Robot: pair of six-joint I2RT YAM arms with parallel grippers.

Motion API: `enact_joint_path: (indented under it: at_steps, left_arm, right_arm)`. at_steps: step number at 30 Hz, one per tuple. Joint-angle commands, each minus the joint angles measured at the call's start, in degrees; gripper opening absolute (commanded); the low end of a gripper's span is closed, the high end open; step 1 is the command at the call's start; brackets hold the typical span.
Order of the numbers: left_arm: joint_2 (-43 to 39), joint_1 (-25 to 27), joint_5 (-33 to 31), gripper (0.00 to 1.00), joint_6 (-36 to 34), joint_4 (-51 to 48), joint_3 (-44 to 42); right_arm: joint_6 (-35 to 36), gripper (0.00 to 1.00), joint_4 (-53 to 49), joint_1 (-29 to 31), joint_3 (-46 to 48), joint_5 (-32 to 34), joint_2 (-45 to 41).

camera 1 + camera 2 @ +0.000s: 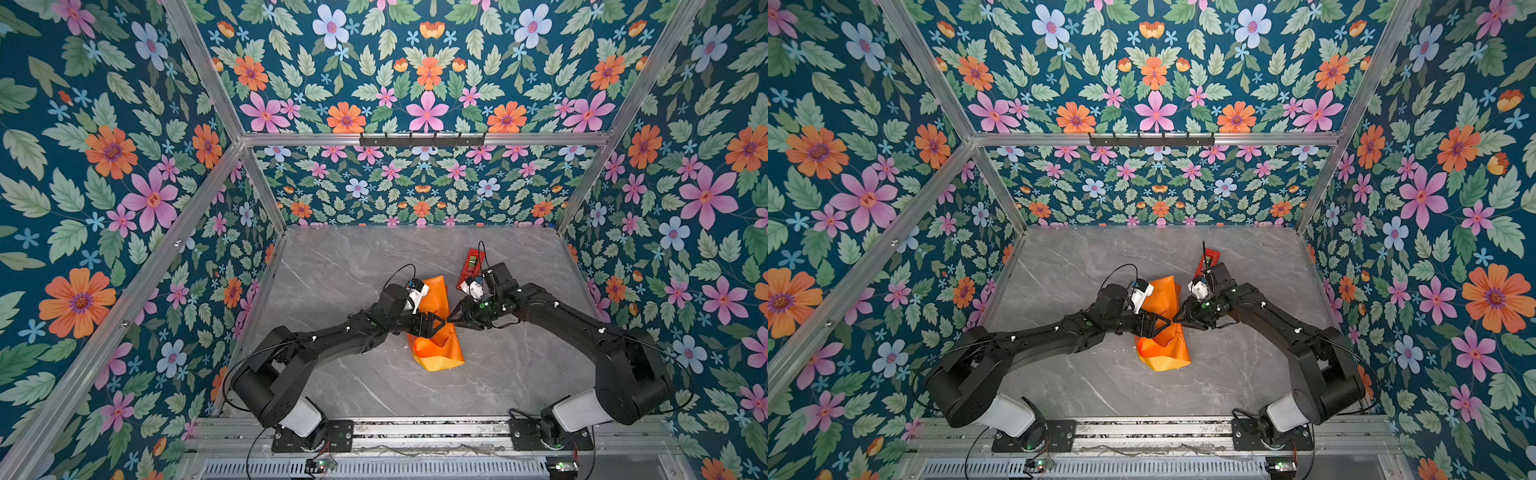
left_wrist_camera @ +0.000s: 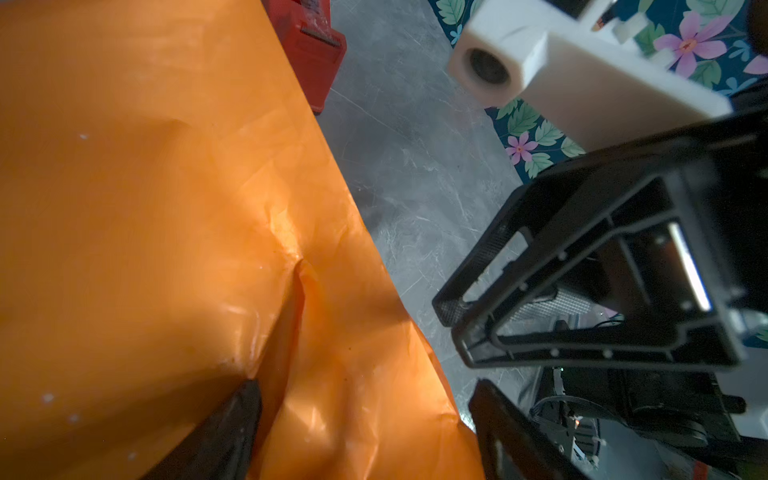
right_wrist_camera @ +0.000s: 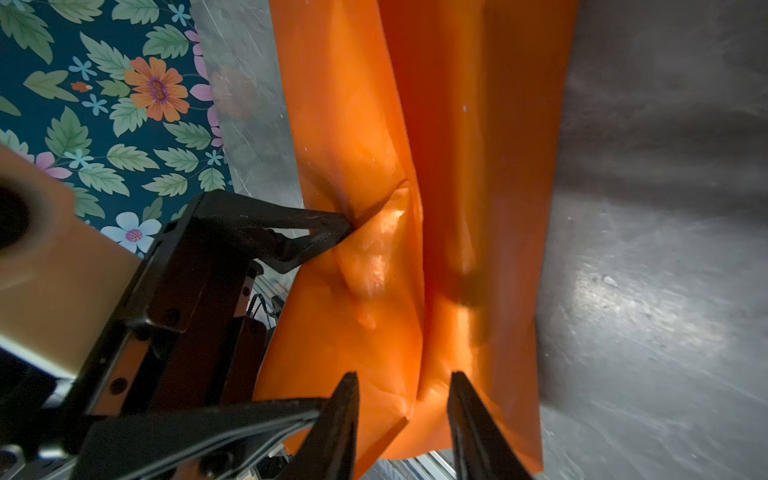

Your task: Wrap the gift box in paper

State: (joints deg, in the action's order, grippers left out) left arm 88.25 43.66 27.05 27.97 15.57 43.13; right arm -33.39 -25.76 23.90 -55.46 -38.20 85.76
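Top views both show the paper folded into a long, creased orange bundle at the middle of the surface, running from the far side toward the near edge. The gift box is hidden in every view. The left tool stands wide over the bundle, one fingertip pressed into a crease. The right tool faces it tip to tip, jaws narrowly apart, just beside the paper's right edge. A red tape dispenser lies near the bundle, toward the far right corner.
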Motion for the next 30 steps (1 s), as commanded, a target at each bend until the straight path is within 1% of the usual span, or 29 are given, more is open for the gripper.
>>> enact_joint_path:
  at_steps: [1, 5, 10, 17, 20, 23, 26, 28, 30]
  left_arm:
    - [0.62, 0.11, -0.53, 0.83, -0.10, -5.82, -0.39]
    - [0.70, 0.06, -0.59, 0.83, -0.11, -5.73, -0.42]
    - [0.61, 0.03, -0.61, 0.83, -0.10, -5.79, -0.51]
    - [0.57, 0.04, -0.62, 0.83, -0.17, -5.73, -0.69]
    - [0.61, 0.09, -0.59, 0.83, -0.18, -5.73, -0.55]
    - [0.61, 0.06, -0.59, 0.83, -0.19, -5.73, -0.45]
    - [0.70, 0.04, -0.59, 0.84, -0.02, -5.73, -0.25]
    - [0.70, 0.02, -0.56, 0.84, 0.22, -5.60, -0.20]
    - [0.61, 0.00, -0.18, 0.84, 0.58, -5.32, -0.07]
  right_arm:
    - [-0.32, 0.37, 0.50, 0.14, 0.56, -0.33, -0.02]
    - [-2.32, 0.36, 3.96, 0.42, 2.18, -2.73, 0.53]
    - [-3.13, 0.35, 5.69, 0.70, 2.38, -3.77, 1.73]
    - [-3.65, 0.31, 6.70, 0.80, 2.51, -4.23, 2.88]
    - [-3.96, 0.24, 7.36, 0.80, 2.60, -4.59, 3.32]
    - [-3.73, 0.14, 7.25, 0.80, 2.12, -4.27, 3.62]
    - [-2.38, 0.06, 5.59, 0.57, 0.93, -3.79, 4.04]
    - [-1.40, 0.01, 4.41, 0.26, 0.00, -3.73, 4.24]
    - [-0.13, 0.00, 2.94, -0.15, -1.14, -3.64, 4.63]
